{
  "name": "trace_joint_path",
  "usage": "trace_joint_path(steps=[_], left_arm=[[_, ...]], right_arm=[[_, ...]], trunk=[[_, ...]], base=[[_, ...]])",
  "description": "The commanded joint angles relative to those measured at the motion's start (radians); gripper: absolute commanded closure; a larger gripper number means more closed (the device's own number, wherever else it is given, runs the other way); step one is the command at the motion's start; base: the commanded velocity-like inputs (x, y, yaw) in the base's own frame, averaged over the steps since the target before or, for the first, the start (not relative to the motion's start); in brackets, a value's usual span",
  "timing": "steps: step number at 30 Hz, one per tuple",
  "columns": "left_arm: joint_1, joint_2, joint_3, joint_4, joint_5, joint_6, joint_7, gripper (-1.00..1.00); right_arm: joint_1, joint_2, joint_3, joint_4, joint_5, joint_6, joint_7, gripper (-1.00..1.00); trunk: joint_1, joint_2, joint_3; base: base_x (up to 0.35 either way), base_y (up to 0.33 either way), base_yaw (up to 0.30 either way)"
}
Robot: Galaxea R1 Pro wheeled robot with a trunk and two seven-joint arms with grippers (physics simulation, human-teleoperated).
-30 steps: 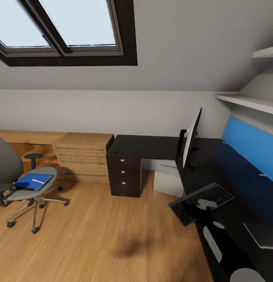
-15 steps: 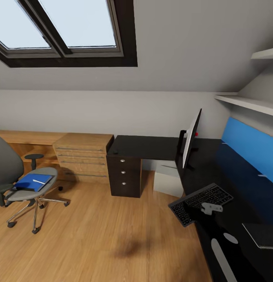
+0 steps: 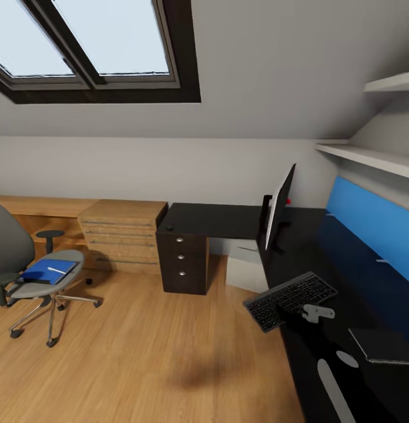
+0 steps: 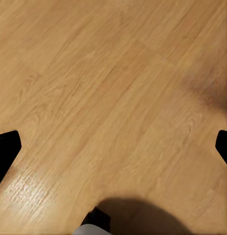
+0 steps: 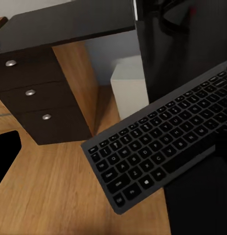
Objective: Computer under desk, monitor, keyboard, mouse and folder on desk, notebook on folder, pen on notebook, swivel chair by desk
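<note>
The black desk (image 3: 339, 276) runs along the right. On it the monitor (image 3: 280, 212) stands edge-on, and the dark keyboard (image 3: 290, 299) (image 5: 162, 147) lies askew, one end hanging over the desk's edge. A grey notebook (image 3: 382, 346) lies near me. The white computer (image 3: 245, 267) sits under the desk. At the left, the swivel chair (image 3: 19, 258) carries the blue folder (image 3: 47, 272) with a white pen (image 3: 56, 271) on it. A small dark thing (image 3: 169, 227), perhaps the mouse, rests on the desk's far corner. My right gripper (image 5: 113, 156) hovers open over the keyboard. My left gripper (image 4: 113, 147) hangs open above bare floor.
A black drawer unit (image 3: 182, 264) holds up the desk's left end, beside a wooden chest of drawers (image 3: 121, 235) and a low wooden bench (image 3: 34, 205). Shelves (image 3: 369, 155) and a blue panel (image 3: 375, 229) line the right wall. Wooden floor (image 3: 146, 346) lies between chair and desk.
The whole picture has shifted slightly left, so the camera moved. My right wrist has slid off the keyboard's middle toward its near right end.
</note>
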Motion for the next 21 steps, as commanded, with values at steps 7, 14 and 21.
trace_joint_path(steps=[7,14,21], left_arm=[[0.000,0.001,-0.007,0.000,0.003,-0.003,0.008,-1.00],[-0.001,0.001,-0.007,0.000,0.003,-0.003,0.008,-1.00],[0.000,0.002,-0.006,0.001,0.003,-0.004,0.008,-1.00]], right_arm=[[-0.001,0.000,-0.002,-0.001,-0.007,0.004,0.002,-1.00],[-0.001,0.000,-0.002,-0.001,-0.007,0.004,0.002,-1.00],[-0.001,0.000,-0.002,-0.001,-0.006,-0.008,0.003,-1.00]], trunk=[[0.000,-0.001,0.007],[0.000,-0.001,0.009],[0.000,-0.001,0.009]], base=[[-0.039,-0.310,0.000],[0.072,-0.341,0.000],[0.018,-0.087,0.000]])
